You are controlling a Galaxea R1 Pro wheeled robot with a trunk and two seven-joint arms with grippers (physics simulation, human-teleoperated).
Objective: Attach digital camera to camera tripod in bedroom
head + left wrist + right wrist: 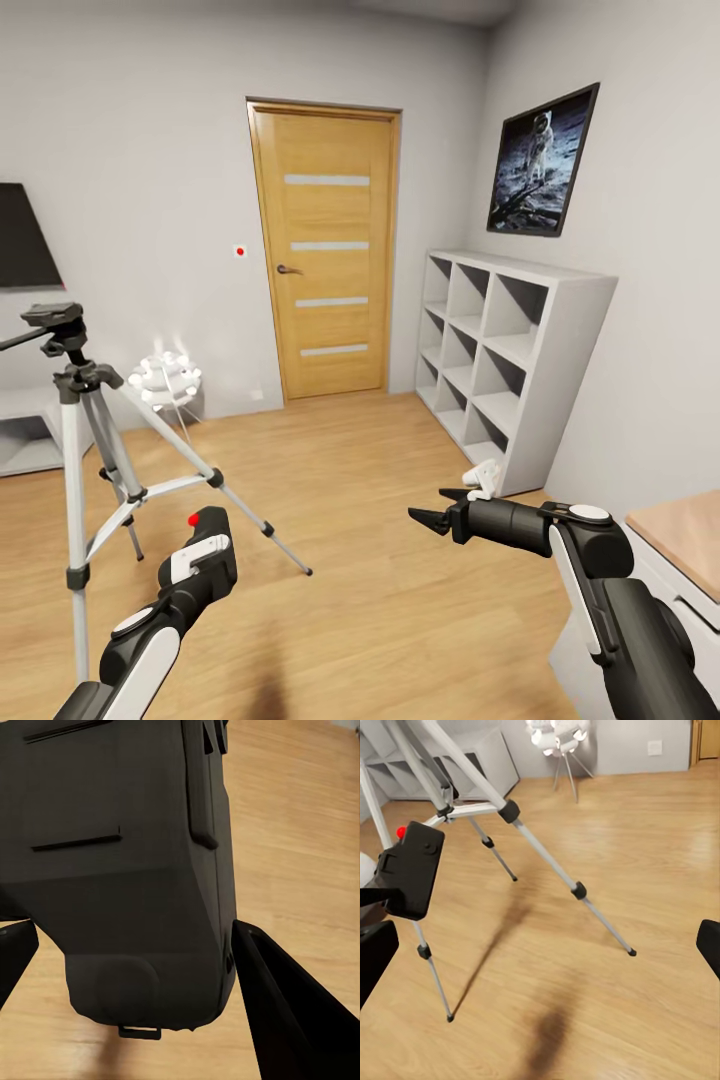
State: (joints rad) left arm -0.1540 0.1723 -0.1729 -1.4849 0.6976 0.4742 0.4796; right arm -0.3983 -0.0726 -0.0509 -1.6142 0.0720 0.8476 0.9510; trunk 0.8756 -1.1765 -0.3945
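The camera tripod (75, 440) stands at the left on the wood floor, its silver legs spread and its black head (62, 328) bare on top. My left gripper (205, 548) is low beside the tripod's near legs, shut on the digital camera (208, 527), a black body with a red dot. In the left wrist view the camera (127, 870) sits between the two dark fingers (289, 1020). My right gripper (428, 503) hangs open at mid right, pointing towards the tripod. The right wrist view shows the tripod legs (547, 855) and the held camera (411, 870).
A wooden door (325, 250) is straight ahead. A white cube shelf (510, 350) lines the right wall under a framed picture (543, 160). A white lamp (165, 378) stands behind the tripod. A wood-topped desk corner (690, 535) is at the lower right, and a low white shelf (25, 430) at the far left.
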